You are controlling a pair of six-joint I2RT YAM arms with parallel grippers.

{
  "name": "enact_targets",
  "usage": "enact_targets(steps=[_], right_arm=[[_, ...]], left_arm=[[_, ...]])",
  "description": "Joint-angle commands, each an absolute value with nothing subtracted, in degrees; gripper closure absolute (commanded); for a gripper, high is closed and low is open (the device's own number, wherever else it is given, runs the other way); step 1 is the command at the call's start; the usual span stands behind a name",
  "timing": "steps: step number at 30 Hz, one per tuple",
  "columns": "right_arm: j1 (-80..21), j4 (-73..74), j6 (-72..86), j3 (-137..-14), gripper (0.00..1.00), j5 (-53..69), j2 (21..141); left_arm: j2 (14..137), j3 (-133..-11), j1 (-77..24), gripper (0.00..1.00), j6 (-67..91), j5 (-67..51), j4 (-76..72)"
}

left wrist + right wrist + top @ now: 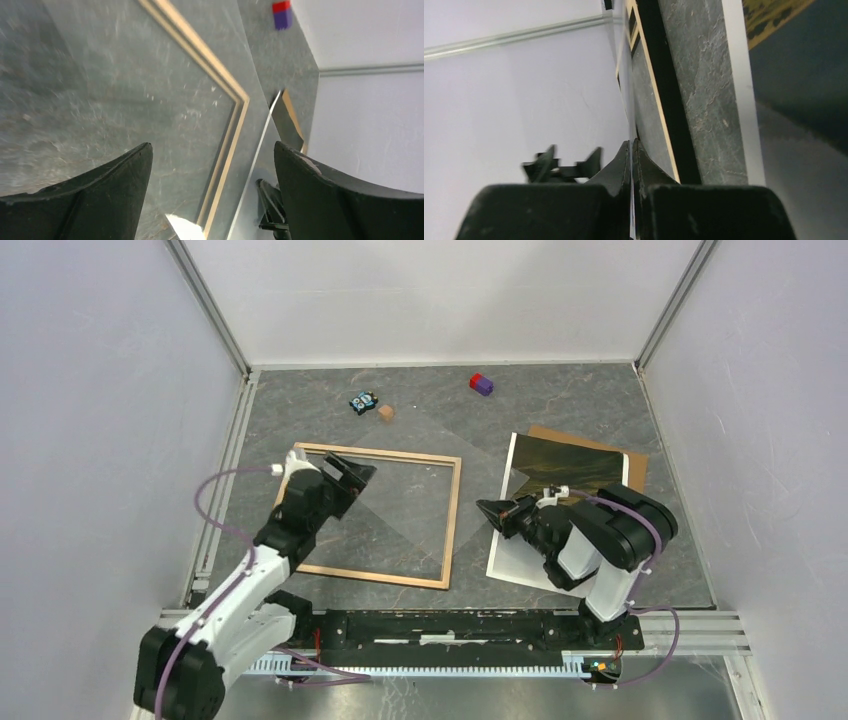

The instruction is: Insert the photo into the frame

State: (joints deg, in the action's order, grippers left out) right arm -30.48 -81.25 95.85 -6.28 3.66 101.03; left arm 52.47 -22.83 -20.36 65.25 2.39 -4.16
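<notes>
The frame (452,520), light wood side up, lies flat on the grey table left of centre. Its rail also shows in the left wrist view (200,45) and edge-on in the right wrist view (659,110). The photo (565,465) lies landscape side up on the right, partly under my right arm; a corner of it shows in the right wrist view (769,15). A thin clear sheet (420,470) hangs tilted over the frame. My right gripper (483,507) (631,141) is shut on its right edge. My left gripper (365,472) (212,145) stands open over the frame's far left corner, holding nothing.
A brown backing board (640,455) lies under the photo's far edge. A red-and-purple block (482,383), a small toy car (363,401) and a tan cube (386,412) sit near the back. White walls close in three sides.
</notes>
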Motion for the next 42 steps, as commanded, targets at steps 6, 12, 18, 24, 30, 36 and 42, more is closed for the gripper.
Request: enact_targets(steps=[6, 12, 18, 24, 30, 36, 42], right_arm=[[-27.9, -89.92, 85.23, -11.74, 1.0, 19.18, 105.59], [-26.53, -82.99, 77.55, -11.34, 1.0, 22.65, 98.2], [-25.83, -77.01, 72.56, -15.52, 1.0, 31.09, 94.63], [-26.2, -70.19, 71.04, -19.33, 1.0, 33.53, 89.58], [-29.32, -62.71, 71.18, -25.58, 1.0, 32.15, 84.82], [-33.61, -64.37, 75.61, -30.46, 1.0, 29.88, 86.58], [-37.01, -69.6, 81.88, -36.39, 1.0, 29.79, 92.17]], left_arm=[[43.0, -43.56, -20.12, 0.01, 39.14, 21.2, 21.6], [50.58, -54.04, -20.13, 0.0, 33.05, 5.14, 12.25], [61.39, -65.08, -21.08, 0.0, 27.59, -6.14, 13.41], [60.84, -62.66, -21.06, 0.0, 25.29, -6.24, 11.32], [54.25, -59.07, -20.16, 0.0, 24.18, -8.01, 7.24], [50.1, -55.96, -18.85, 0.0, 24.61, -10.0, 6.41], [49.04, -55.68, -18.43, 0.0, 24.6, -10.64, 6.14]])
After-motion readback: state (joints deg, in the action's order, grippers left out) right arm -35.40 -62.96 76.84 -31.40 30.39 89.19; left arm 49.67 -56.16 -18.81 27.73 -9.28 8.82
